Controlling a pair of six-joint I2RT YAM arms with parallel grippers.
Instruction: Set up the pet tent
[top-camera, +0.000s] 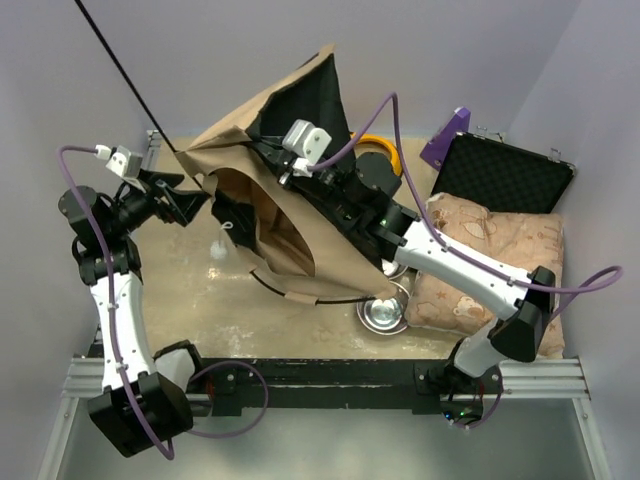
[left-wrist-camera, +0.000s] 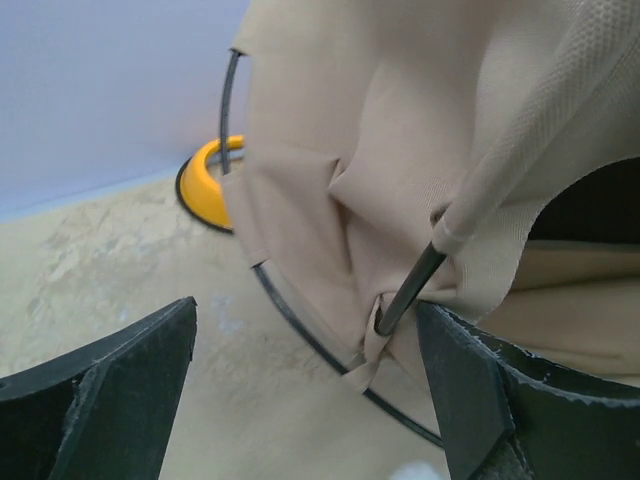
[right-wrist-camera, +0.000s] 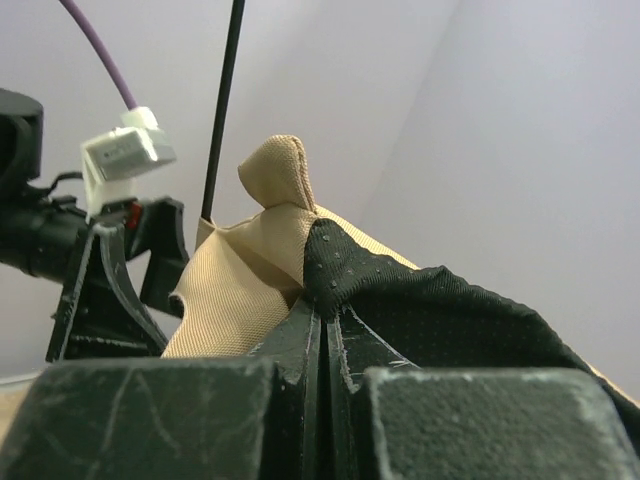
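Arms: two; the left reaches the tent's left edge, the right lies across its middle.
Pet tent (top-camera: 262, 215): one, part-raised at the centre of the table (top-camera: 200, 300); tan shell outward, black lining showing at the peak and in the door opening.
Poles: two stretches in the top view. One straight pole (top-camera: 125, 72) runs from the tent's left corner up past the top-left frame edge. One curved pole (top-camera: 300, 298) lies along the tent's near hem.
Left gripper (top-camera: 195, 203): released, jaws wide apart, level with the tent's left corner. In the wrist view a pole end (left-wrist-camera: 408, 292) leaving a fabric sleeve sits between the fingers (left-wrist-camera: 130, 380), close to the right-hand one; contact cannot be told.
Right gripper (right-wrist-camera: 325, 320): clenched on a fold of tent fabric, tan and black layers pinched together, near the peak.
Steel bowls (top-camera: 383, 313): two, one at the tent's near-right hem, the other mostly hidden by the tent and right arm.
Yellow feeder (top-camera: 392, 148): one, mostly hidden behind the tent.
Star-patterned cushion (top-camera: 500, 260): one, right of the tent.
Black case (top-camera: 505, 175): one, open, behind the cushion.
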